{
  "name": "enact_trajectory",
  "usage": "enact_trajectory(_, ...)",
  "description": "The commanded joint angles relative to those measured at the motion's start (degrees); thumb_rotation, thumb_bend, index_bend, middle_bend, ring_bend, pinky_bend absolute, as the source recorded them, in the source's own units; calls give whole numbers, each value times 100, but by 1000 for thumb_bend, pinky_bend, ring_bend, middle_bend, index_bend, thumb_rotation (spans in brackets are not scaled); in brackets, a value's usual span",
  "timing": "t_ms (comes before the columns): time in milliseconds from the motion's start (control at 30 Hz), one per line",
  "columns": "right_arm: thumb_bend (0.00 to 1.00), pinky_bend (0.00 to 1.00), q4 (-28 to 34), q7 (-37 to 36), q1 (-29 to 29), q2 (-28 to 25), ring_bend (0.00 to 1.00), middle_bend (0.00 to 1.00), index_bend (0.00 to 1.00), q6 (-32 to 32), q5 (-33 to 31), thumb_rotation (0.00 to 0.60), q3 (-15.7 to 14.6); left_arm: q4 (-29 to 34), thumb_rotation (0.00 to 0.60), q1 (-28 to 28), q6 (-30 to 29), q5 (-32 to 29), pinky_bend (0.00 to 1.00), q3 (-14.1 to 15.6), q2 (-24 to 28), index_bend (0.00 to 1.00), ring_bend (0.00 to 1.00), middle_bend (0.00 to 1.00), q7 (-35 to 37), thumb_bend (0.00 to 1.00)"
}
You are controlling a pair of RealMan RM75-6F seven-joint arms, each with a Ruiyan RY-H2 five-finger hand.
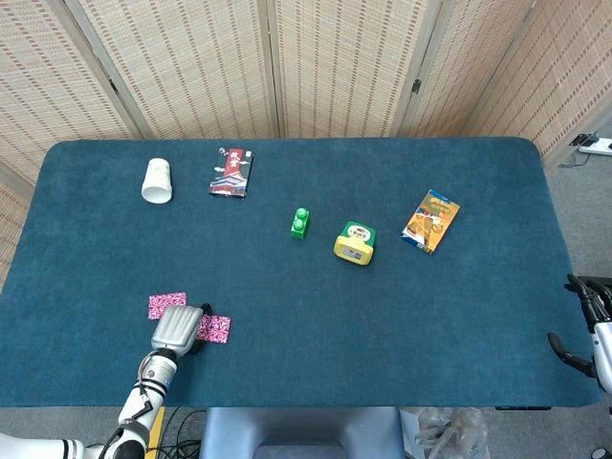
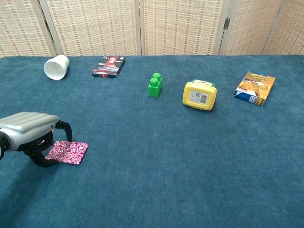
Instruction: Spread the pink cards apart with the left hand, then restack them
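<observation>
The pink cards (image 1: 168,305) are thin, flat sheets and are judged to be very light, flexible and easily shifted on the napped blue table (image 1: 382,306). The cloth likely gives some friction, so a card should slide under light downward pressure without skidding away. Lifting an edge off the pile is judged difficult; contact is best made flat on the top face, near the middle of the card, pressing down and dragging sideways.

The cards carry a mottled magenta-and-white pattern. They lie at the near left corner area of the table, split into two visible patches: one toward the far left, and a right-hand card (image 2: 67,152) on the other side of the hand.

The left hand (image 1: 175,328) sits over the gap between the patches, palm down, with its fingers (image 2: 61,127) curled downward toward the cloth. Whether the fingertips touch a card cannot be determined; no card is seen clamped.

The right hand (image 1: 591,335) hangs off the table's right edge, fingers apart, holding nothing.
</observation>
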State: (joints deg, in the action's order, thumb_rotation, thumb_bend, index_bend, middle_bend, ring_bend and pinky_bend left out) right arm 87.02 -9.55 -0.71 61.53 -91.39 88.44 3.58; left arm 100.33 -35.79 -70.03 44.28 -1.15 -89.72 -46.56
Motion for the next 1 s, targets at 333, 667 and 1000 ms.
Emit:
enact_trajectory(333,331,137,-17,-10,-5,9,115,246,53,-6,-3,600,2,32,600,4,4,-24,1000,-20,8,269,893,936,-7,316)
enact_trajectory(667,331,137,-16,-21,-11,-5,116,246,53,-23,-9,600,13,266,600,63,-152,117,1000,-302,529,252,893,936,342,315)
enact_trajectory(1000,332,137,8,15,11,14,116,246,53,-6,22,600,9,-564,600,-1,380,-239,1000,-296,675,257,893,936,438,315)
